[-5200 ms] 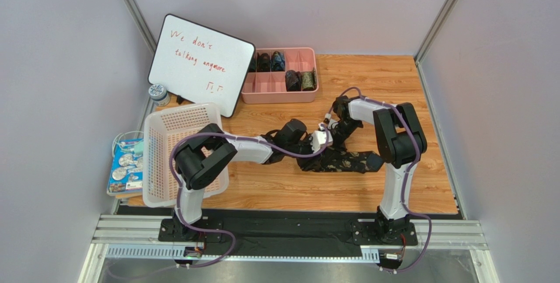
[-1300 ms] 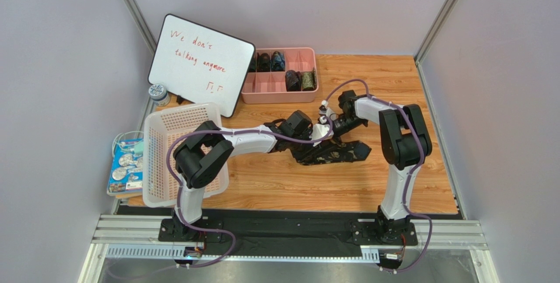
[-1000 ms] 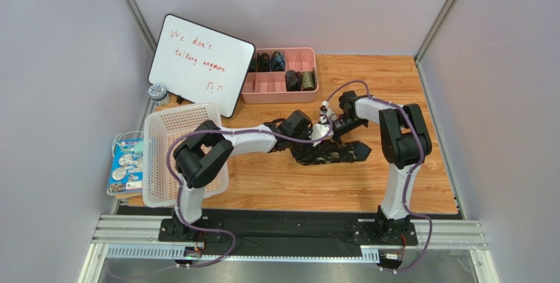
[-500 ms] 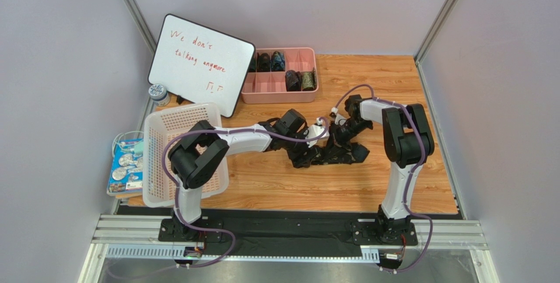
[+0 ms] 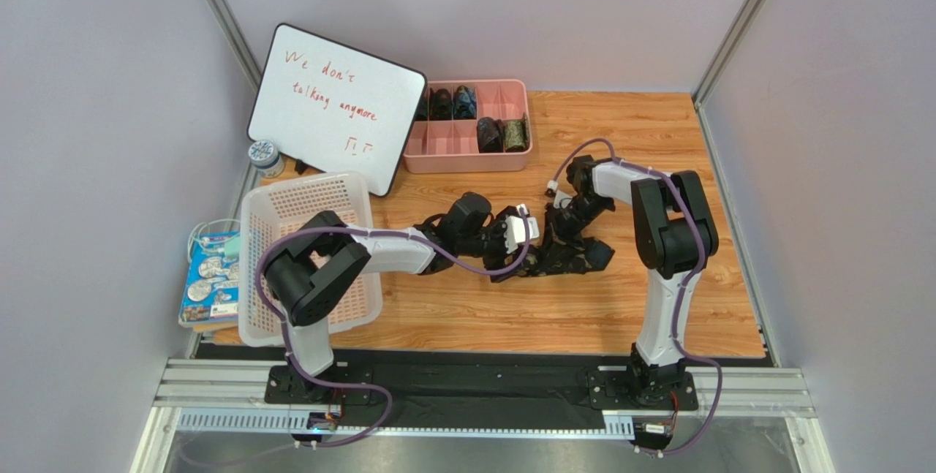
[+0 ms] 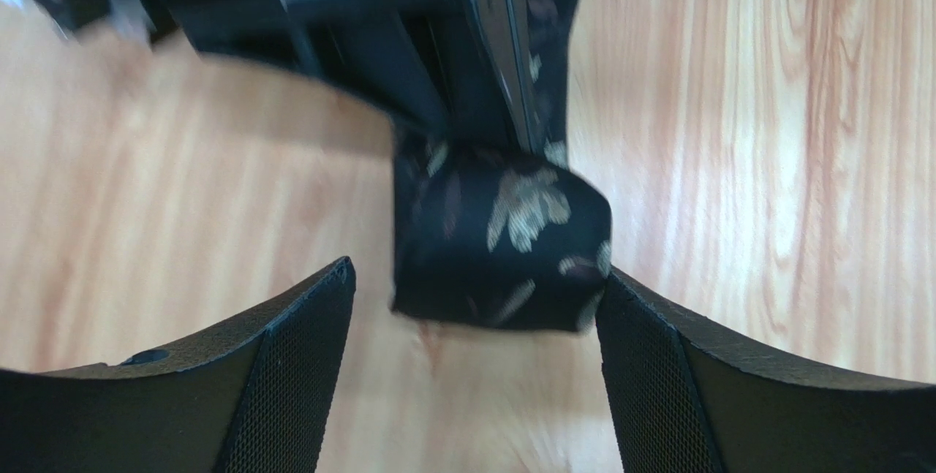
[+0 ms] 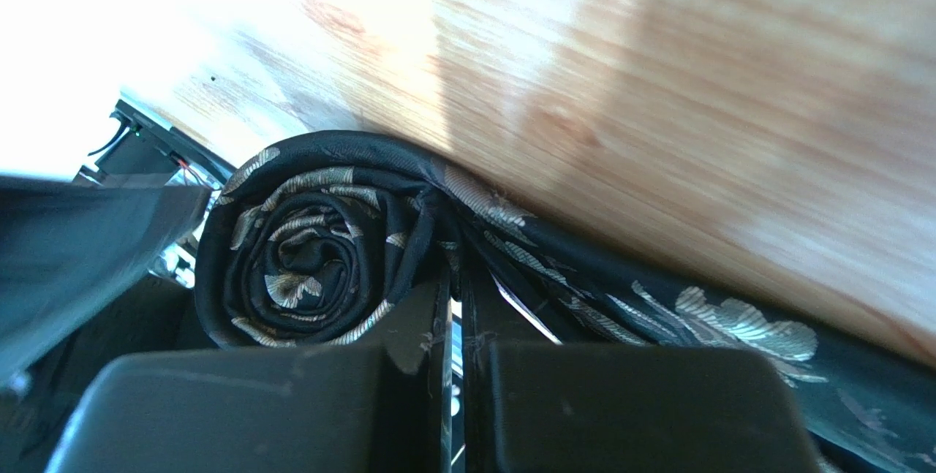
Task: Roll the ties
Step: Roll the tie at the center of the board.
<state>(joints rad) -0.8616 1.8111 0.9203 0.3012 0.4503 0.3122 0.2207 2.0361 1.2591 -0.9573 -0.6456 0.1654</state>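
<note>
A dark tie with a pale leaf pattern lies mid-table, partly rolled. The rolled end rests on the wood between my left gripper's open fingers, touching neither pad clearly. In the top view my left gripper sits just left of the roll. My right gripper is shut on the tie's fabric right beside the spiral roll, and the loose tail runs off to the right. From above, my right gripper points down onto the roll.
A pink divided tray at the back holds several rolled ties. A whiteboard leans at back left, above a white basket. A blue picture book lies at the table's left edge.
My left gripper has opened, let go of the roll and risen a little. My right gripper stays shut on the tie and has shifted slightly.
</note>
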